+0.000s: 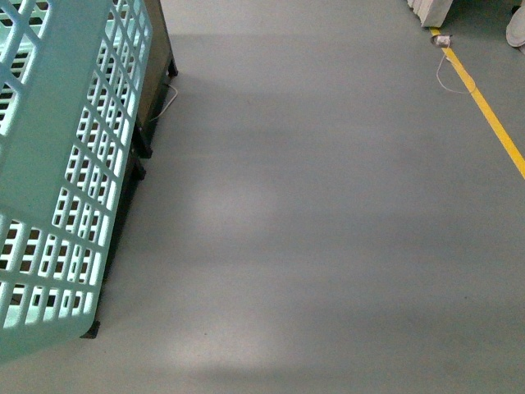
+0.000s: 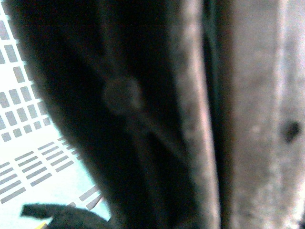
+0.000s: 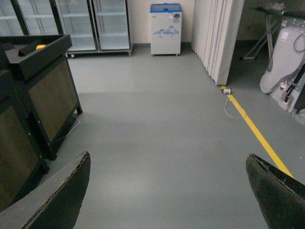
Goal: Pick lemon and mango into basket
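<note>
Entry, task seemingly barely begun: basket is sitting at 9 o'clock in the front view, neither lemon nor mango is showing for certain, right gripper is hanging released and empty above the floor, left gripper is offering only blur, so its state cannot be told.

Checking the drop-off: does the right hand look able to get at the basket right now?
Probably not yet: the right hand is open and empty over bare floor, and the basket is off to the robot's left, outside that wrist's view.
</note>
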{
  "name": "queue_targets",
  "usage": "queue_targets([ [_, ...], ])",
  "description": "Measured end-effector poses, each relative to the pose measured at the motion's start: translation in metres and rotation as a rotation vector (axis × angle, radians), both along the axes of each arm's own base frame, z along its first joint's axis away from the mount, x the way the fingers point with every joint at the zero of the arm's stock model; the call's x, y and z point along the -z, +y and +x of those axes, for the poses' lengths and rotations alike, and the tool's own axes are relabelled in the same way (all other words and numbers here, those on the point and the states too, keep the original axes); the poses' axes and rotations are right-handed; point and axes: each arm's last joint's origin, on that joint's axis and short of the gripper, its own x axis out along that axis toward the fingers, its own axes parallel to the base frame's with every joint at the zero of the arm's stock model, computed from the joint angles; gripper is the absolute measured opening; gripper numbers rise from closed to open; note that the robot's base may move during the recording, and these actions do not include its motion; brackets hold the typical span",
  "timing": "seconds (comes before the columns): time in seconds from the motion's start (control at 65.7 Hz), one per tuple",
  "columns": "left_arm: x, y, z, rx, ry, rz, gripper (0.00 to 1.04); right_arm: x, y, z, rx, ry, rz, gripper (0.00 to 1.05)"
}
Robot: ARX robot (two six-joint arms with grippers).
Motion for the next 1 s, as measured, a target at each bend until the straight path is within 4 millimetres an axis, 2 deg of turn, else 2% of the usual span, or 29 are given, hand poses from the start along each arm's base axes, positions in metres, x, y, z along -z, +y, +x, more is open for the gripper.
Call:
queue_targets([
  [1.005, -0.0021, -0.0010, -0.0006, 0.006, -0.008, -0.001, 0.14, -0.0003, 0.0000, -0.0001, 0.000, -0.002, 0.000, 0.96],
])
